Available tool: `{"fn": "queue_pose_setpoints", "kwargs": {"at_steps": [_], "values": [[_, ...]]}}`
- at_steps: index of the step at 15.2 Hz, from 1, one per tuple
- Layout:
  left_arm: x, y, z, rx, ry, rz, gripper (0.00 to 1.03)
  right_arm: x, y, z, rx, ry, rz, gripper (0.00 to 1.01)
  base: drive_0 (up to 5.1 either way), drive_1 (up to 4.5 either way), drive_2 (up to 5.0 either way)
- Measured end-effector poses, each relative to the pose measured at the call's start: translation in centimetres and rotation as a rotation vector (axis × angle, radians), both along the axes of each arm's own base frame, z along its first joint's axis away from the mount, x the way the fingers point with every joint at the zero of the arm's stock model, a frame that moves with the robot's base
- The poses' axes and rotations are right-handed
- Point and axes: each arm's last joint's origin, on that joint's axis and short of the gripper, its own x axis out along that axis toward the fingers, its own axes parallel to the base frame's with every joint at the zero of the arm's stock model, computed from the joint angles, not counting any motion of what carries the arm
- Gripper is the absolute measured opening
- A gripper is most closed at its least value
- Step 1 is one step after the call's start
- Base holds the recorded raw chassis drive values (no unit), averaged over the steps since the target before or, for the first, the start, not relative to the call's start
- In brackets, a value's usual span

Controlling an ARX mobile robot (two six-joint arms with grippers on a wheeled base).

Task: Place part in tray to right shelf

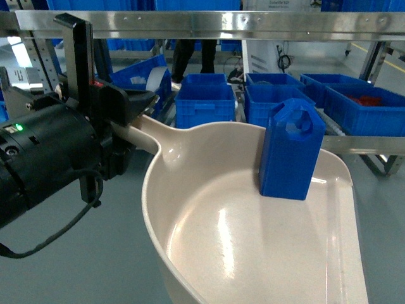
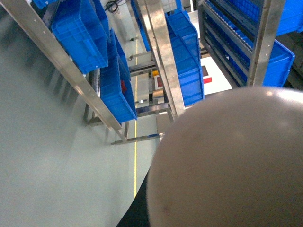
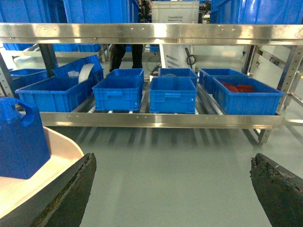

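Part (image 1: 291,149) is standing upright in the tray (image 1: 240,253), center-right of frame; left claw (image 1: 123,111) is clamping its handle, right claw (image 3: 170,184) gaping, empty. Carrying underway; shelf (image 3: 156,118) approach next.

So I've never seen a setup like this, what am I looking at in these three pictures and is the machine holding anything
It is a wheeled robot with two arms. One picture looks forward from its head; the others come from cameras on each wrist. The left claw grips the handle of a wide cream plastic scoop-shaped tray, on which a small bright-blue plastic jerrycan stands upright. The left wrist picture mostly shows the tray's rounded underside. The right claw is open and empty. Ahead stands a shiny steel roller shelf lined with large blue plastic crates.
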Motion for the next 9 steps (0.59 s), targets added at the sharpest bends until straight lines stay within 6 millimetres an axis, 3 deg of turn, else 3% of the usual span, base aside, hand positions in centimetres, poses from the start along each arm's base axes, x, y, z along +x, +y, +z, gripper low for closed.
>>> {"fn": "queue_pose_setpoints", "kwargs": {"at_steps": [9], "values": [[0.00,0.00,0.00,0.000,0.000,0.000,0.12,0.00,0.00,-0.01,0.000,0.001,0.000,0.98,0.0,0.00,0.0]]}}
